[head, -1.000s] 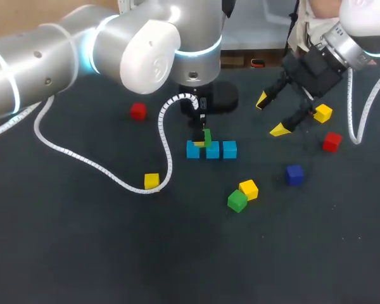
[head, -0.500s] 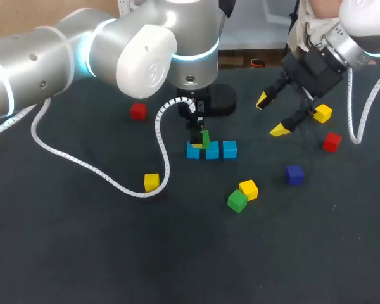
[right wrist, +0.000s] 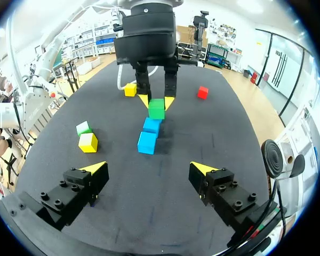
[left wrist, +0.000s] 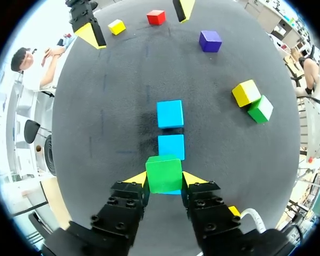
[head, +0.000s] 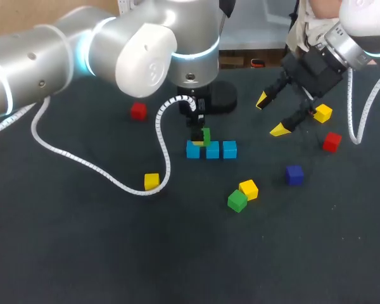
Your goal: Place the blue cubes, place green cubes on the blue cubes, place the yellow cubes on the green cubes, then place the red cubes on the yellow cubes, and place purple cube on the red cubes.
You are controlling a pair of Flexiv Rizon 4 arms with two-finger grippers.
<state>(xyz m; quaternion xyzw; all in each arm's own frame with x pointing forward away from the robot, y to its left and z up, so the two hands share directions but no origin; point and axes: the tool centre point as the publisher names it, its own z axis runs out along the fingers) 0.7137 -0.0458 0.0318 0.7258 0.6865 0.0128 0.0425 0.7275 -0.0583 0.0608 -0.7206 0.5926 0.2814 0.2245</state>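
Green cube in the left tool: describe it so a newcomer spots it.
Find the central row of three light-blue cubes. The green cube is held over one end of it, clamped in the left tool. The other green cube lies loose beside a yellow cube.

Left arm (head: 145, 57): sits slightly further toward its own side than a second ago.
Left gripper (left wrist: 164, 180): dips a little half a second ago and is now back up by about as much.
Green cube (left wrist: 164, 174): rides along in the gripper and ends close to its first spot, over the blue cubes (head: 213, 151).
Cable (head: 159, 134): its slack loop by the yellow cube (head: 151, 181) shifts slightly.
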